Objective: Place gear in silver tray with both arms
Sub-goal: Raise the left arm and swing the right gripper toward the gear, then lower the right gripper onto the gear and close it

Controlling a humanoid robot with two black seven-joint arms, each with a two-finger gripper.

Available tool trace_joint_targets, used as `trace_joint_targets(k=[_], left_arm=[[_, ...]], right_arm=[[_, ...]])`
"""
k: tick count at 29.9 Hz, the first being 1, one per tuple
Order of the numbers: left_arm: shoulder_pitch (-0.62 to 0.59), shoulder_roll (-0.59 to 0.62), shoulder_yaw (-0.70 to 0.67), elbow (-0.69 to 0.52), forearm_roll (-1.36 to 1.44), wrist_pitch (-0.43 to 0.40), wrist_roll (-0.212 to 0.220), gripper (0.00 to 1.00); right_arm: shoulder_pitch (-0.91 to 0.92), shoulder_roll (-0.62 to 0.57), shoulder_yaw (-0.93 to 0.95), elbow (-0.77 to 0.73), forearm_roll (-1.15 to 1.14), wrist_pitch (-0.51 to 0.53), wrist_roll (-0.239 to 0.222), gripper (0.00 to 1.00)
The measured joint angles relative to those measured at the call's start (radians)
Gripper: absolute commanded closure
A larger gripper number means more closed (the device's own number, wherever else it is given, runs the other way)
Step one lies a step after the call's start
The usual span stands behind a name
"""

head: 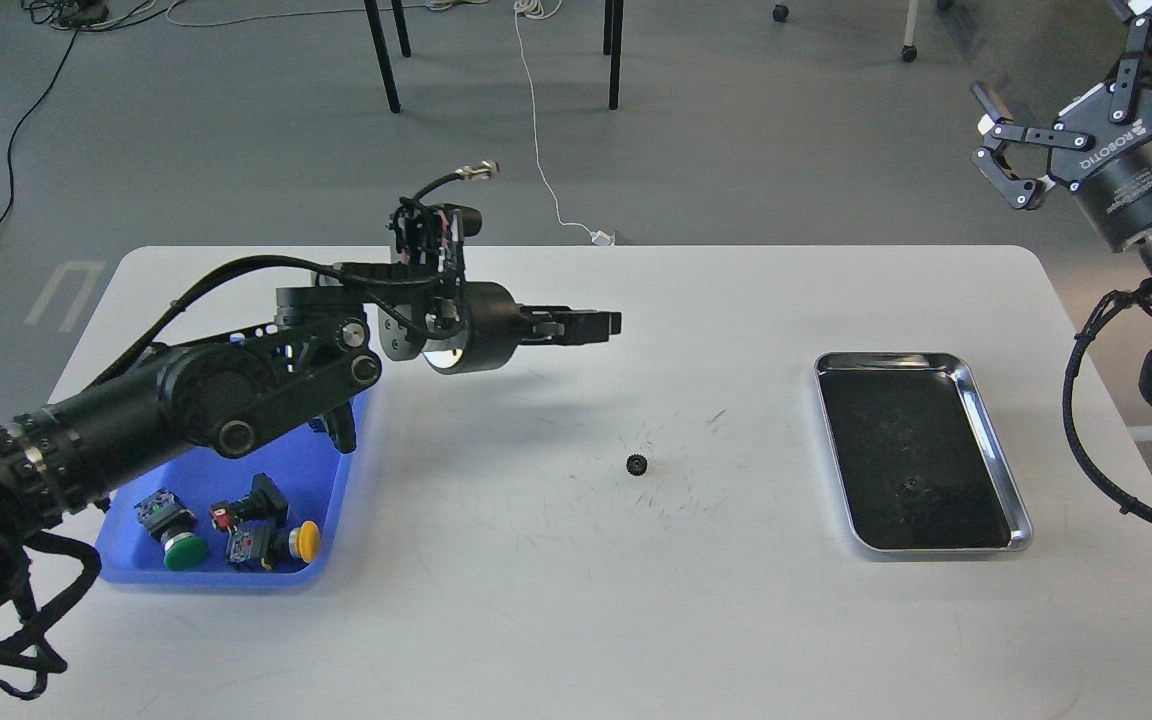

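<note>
The left arm comes in from the 8 o'clock edge, its thick black matte links rising over a blue plastic tray (331, 520) and bending at a jointed elbow, with looped cables running along it. Its wrist turns level, so the left gripper (604, 323) points flat toward 3 o'clock above the white table (536, 600), fingers drawn together with no gap showing between them and nothing held. The blue tray below the arm is a shallow rectangle with sloped walls; at its 6 o'clock end lie push-button switches, one with a glossy green cap (183, 550) and one with a yellow cap (308, 540).

Just right of the table's middle, at about 5 o'clock from the left gripper's tips and well apart from them, sits the gear (637, 464): small, black, round and toothed, lying alone on the scuffed tabletop.

Further toward 3 o'clock rests the silver tray (998, 450), a rectangle with rounded corners, a polished raised rim and a dark reflective bottom. The gear is well apart from it.

At 1 o'clock the right arm hangs high off the table's edge. The right gripper (994, 146) faces 9 o'clock, its black linkage fingers spread wide and empty; its cylindrical body carries white lettering and a metal ring.
</note>
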State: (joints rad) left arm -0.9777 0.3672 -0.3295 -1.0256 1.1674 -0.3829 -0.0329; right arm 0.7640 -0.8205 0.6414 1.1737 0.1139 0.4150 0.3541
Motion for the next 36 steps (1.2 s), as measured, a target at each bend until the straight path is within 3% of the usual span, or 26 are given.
trace_joint_targets(k=[3, 8, 16, 23, 30, 36], left_arm=[[0.006, 0.086, -0.035, 0.005, -0.265, 0.006, -0.002, 0.03], [0.028, 0.165, -0.118, 0.094, -0.762, -0.001, 0.002, 0.02], [0.063, 0.203, -0.196, 0.217, -1.271, -0.011, 0.0, 0.02], [0.137, 0.178, -0.394, 0.221, -1.351, -0.003, 0.0, 0.02], [0.152, 0.131, -0.414, 0.252, -1.351, -0.012, 0.0, 0.02], [0.153, 0.12, -0.401, 0.266, -1.342, -0.017, 0.001, 0.02]], right_arm=[[0.109, -0.02, -0.13, -0.001, -0.079, 0.001, 0.002, 0.02], [0.305, -0.014, -0.385, 0.001, -0.26, -0.049, 0.002, 0.02], [0.646, 0.152, -0.854, 0.014, -0.539, -0.091, 0.01, 0.02], [0.842, 0.397, -1.197, 0.008, -0.77, -0.157, 0.013, 0.02], [0.889, 0.644, -1.451, -0.036, -0.936, -0.273, 0.018, 0.07], [0.876, 0.749, -1.583, -0.082, -0.947, -0.31, 0.037, 0.07]])
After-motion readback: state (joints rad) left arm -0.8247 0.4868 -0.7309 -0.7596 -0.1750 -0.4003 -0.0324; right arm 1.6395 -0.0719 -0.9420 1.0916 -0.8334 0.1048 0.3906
